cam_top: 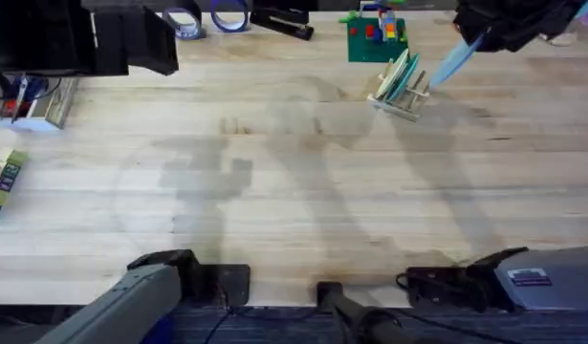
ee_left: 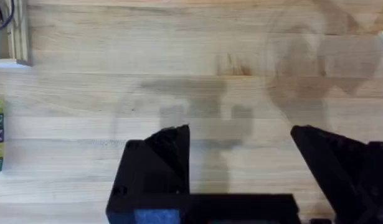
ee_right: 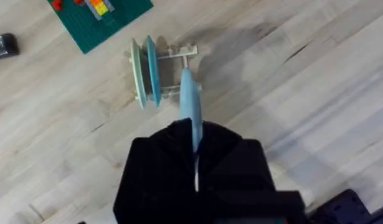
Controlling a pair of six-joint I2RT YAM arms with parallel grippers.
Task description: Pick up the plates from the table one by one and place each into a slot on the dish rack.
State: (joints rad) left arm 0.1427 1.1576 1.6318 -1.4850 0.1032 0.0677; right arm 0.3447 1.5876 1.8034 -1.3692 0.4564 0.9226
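Note:
The small wooden dish rack (cam_top: 403, 96) (ee_right: 177, 59) stands at the table's far right of centre. Two plates stand on edge in its slots, a pale one (ee_right: 136, 71) and a teal one (cam_top: 406, 76) (ee_right: 152, 68). My right gripper (cam_top: 477, 38) (ee_right: 192, 135) is shut on a light-blue plate (cam_top: 451, 59) (ee_right: 190, 102). It holds this plate edge-on, just above and to the right of the rack, with the plate's free edge by the rack's empty pegs. My left gripper (ee_left: 241, 138) hangs open high over bare table (ee_left: 191, 74), its fingers holding nothing.
A green baseplate (cam_top: 375, 40) (ee_right: 110, 22) with coloured blocks lies just behind the rack. Tape rolls (cam_top: 207, 17) and a black tool (cam_top: 282, 23) sit along the far edge. A small box (cam_top: 45, 103) and printed blocks (cam_top: 2, 182) sit at the left edge.

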